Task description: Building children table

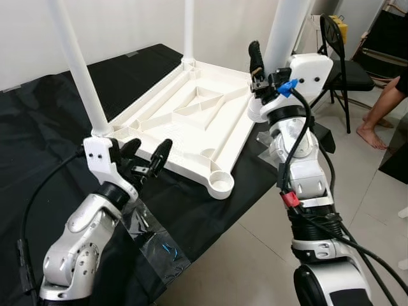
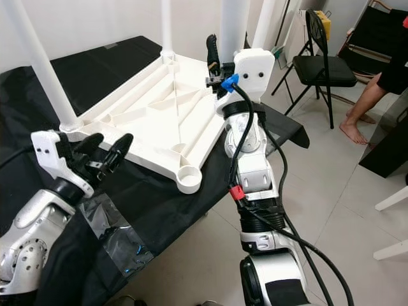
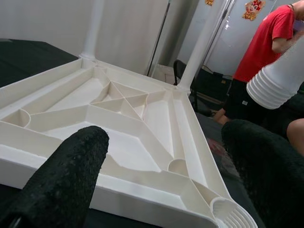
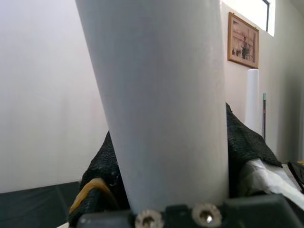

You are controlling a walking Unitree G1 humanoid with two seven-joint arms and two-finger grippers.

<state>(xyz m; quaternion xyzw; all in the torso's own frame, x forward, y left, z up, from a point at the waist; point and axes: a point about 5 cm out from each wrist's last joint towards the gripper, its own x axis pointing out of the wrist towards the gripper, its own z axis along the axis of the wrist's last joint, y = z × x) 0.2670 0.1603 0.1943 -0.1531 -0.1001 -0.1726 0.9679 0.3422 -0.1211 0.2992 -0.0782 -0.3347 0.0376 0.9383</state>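
The white plastic tabletop (image 1: 191,121) lies upside down on the black cloth (image 1: 51,121), three legs already standing in its corners and one socket (image 1: 220,184) at the near corner empty. It looks light, stiff and slick, so a leg seems the surest hold. The right gripper (image 1: 258,71) is clamped around the near right leg (image 1: 284,29) well above its socket. The left gripper (image 1: 148,156) hovers spread wide by the table's edge, holding nothing. The left wrist view adds a person in a red shirt (image 3: 266,47); the right wrist view shows the leg pinched between black pads (image 4: 242,137).
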